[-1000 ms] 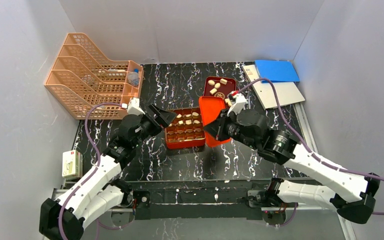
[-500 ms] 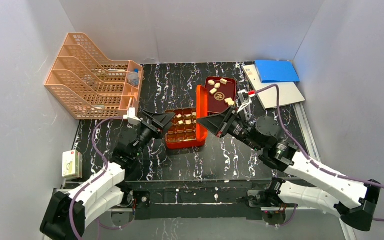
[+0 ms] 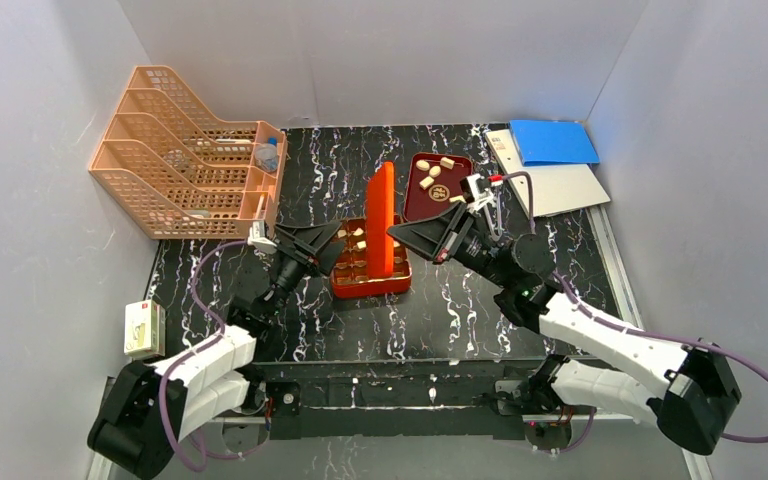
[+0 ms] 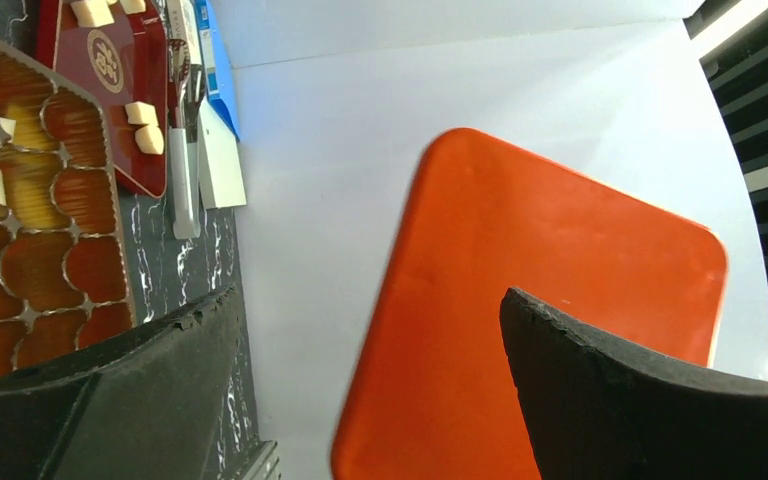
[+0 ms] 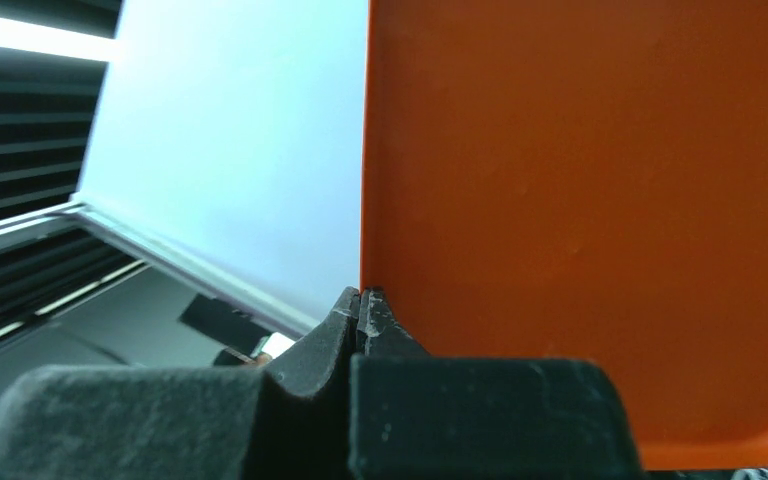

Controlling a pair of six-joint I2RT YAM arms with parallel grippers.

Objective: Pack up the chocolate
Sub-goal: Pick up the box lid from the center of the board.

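right gripper (image 3: 393,231): my fingers are pinched together on the lid's edge, clamped hard!
lid (image 3: 381,218): orange, up on edge, standing over the box; I cannot tell whether its bottom edge touches it.
left gripper (image 3: 331,246): my fingers are spread wide, holding nothing, just beside the box's left side.
box (image 3: 370,287): sits between my two grippers.
chocolate (image 3: 427,183): pale pieces lie in the tray (image 3: 452,176) behind the box, and a few more sit in the box's far compartments.
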